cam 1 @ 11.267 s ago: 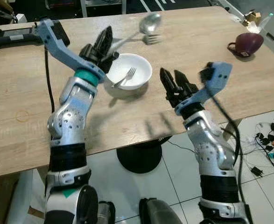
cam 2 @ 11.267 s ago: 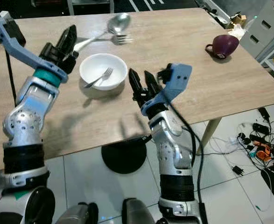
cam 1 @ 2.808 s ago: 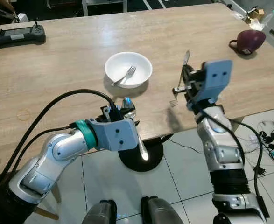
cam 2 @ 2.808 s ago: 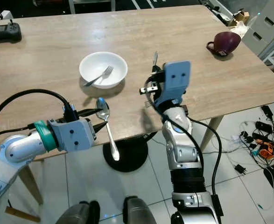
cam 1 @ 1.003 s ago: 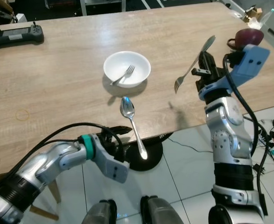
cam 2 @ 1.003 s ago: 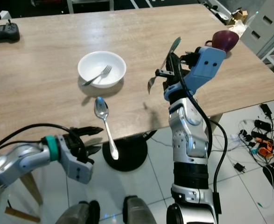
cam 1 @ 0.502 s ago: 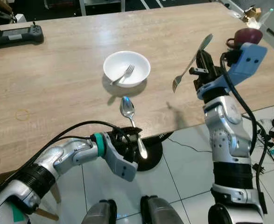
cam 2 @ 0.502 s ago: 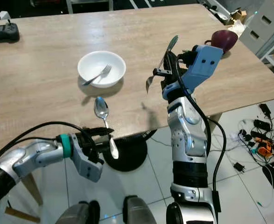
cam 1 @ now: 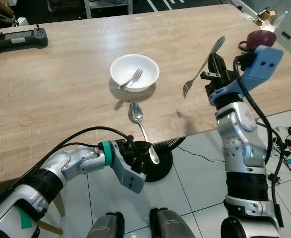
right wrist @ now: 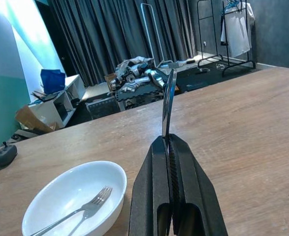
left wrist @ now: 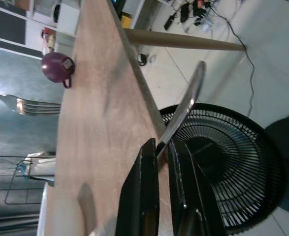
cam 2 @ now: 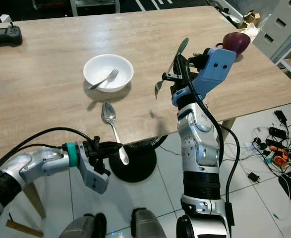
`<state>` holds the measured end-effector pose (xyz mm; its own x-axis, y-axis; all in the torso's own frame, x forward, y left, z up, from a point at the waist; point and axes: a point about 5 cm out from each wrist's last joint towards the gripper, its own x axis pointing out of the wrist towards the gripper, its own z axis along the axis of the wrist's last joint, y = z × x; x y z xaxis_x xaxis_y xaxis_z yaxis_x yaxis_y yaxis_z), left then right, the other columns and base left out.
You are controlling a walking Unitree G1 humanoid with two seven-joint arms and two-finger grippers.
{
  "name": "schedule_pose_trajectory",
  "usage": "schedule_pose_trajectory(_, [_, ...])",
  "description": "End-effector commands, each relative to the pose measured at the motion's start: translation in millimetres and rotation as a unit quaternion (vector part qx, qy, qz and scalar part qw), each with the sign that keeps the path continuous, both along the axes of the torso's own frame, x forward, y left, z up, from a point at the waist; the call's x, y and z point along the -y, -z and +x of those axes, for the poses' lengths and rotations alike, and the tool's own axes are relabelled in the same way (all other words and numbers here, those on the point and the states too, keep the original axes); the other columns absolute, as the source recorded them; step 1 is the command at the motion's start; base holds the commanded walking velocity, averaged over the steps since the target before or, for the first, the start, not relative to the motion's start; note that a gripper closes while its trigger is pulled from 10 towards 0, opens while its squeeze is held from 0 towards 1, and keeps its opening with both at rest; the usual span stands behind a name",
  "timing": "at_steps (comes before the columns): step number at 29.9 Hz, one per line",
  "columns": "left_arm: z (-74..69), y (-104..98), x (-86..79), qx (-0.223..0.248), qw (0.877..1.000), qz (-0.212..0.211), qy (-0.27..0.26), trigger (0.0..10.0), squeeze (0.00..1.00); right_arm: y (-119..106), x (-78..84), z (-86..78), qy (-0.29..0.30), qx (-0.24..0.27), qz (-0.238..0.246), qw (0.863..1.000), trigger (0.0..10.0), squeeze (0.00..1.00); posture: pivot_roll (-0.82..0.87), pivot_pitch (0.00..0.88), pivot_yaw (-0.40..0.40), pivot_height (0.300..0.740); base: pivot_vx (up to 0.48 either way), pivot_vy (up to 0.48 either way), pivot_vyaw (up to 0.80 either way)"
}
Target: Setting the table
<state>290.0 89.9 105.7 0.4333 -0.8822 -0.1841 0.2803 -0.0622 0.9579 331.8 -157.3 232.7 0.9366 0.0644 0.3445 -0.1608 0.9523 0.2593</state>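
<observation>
Since a second ago, the left gripper (cam 1: 146, 148) is closed back on the overhanging spoon (cam 1: 142, 128); the fork (cam 1: 201, 68) is gripped aloft by the right gripper (cam 1: 213, 67), neither judged placed beside the bowl (cam 1: 134, 72).

head stereo: high, down on table (cam 1: 61, 74) | wrist cams: close along jaws, share table

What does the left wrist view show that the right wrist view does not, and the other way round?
Left wrist view, not the right: the left pincer shut on the spoon, a floor fan, the purple mug. Right wrist view, not the left: the right pincer, the white bowl with another fork. Both: the wooden table and the held fork.
</observation>
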Motion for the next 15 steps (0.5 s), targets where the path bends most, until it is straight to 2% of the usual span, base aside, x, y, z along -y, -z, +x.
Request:
schedule_pose_trajectory(1, [6.8,0.3,-8.9,0.005,1.000,0.004,-0.029,0.0,0.00,2.2,0.3,1.3,0.003,-0.008,0.000,1.000,10.0,0.00,-0.13,0.085,0.001,0.740,0.000,0.000,0.00])
schedule_pose_trajectory(4, [8.0,-1.8,-9.2,0.009,0.999,-0.002,-0.032,0.0,0.00,2.2,0.4,1.2,0.004,-0.008,0.000,1.000,10.0,0.00,-0.13,0.085,0.001,0.740,0.000,0.000,0.00])
schedule_pose_trajectory(5, [11.3,-9.5,-10.5,0.026,0.999,-0.022,-0.042,0.0,0.00,2.3,0.8,0.9,0.004,-0.008,0.001,1.000,10.0,0.00,-0.13,0.087,0.000,0.740,0.000,0.000,0.00])
schedule_pose_trajectory(10, [14.8,-20.2,-12.1,0.051,0.996,-0.047,-0.055,0.0,0.00,2.4,0.8,0.9,0.004,-0.009,0.001,1.000,10.0,0.00,-0.12,0.087,0.000,0.740,0.000,0.000,0.00])
schedule_pose_trajectory(11, [17.9,-28.8,-12.8,0.074,0.993,-0.067,-0.064,1.1,0.00,2.5,0.5,1.0,0.004,-0.009,0.001,1.000,10.0,0.00,-0.12,0.088,-0.002,0.740,0.000,0.000,0.00])
schedule_pose_trajectory(12, [17.9,-28.8,-12.8,0.074,0.993,-0.067,-0.064,1.1,0.00,2.5,0.5,1.0,0.004,-0.009,0.001,1.000,10.0,0.00,-0.12,0.088,-0.002,0.740,0.000,0.000,0.00])
schedule_pose_trajectory(13, [21.1,-38.4,-14.1,0.094,0.989,-0.088,-0.075,3.7,0.00,2.5,0.2,1.1,0.003,-0.009,0.001,1.000,10.0,0.00,-0.12,0.089,-0.001,0.740,0.000,0.000,0.00])
schedule_pose_trajectory(14, [21.1,-38.4,-14.1,0.094,0.989,-0.088,-0.075,3.7,0.00,2.5,0.2,1.1,0.003,-0.009,0.001,1.000,10.0,0.00,-0.12,0.089,-0.001,0.740,0.000,0.000,0.00])
schedule_pose_trajectory(15, [27.8,-58.7,-17.2,0.130,0.979,-0.125,-0.099,10.0,0.00,2.2,0.0,1.1,0.003,-0.008,0.002,1.000,10.0,0.00,-0.12,0.089,0.001,0.740,0.000,0.000,0.00])
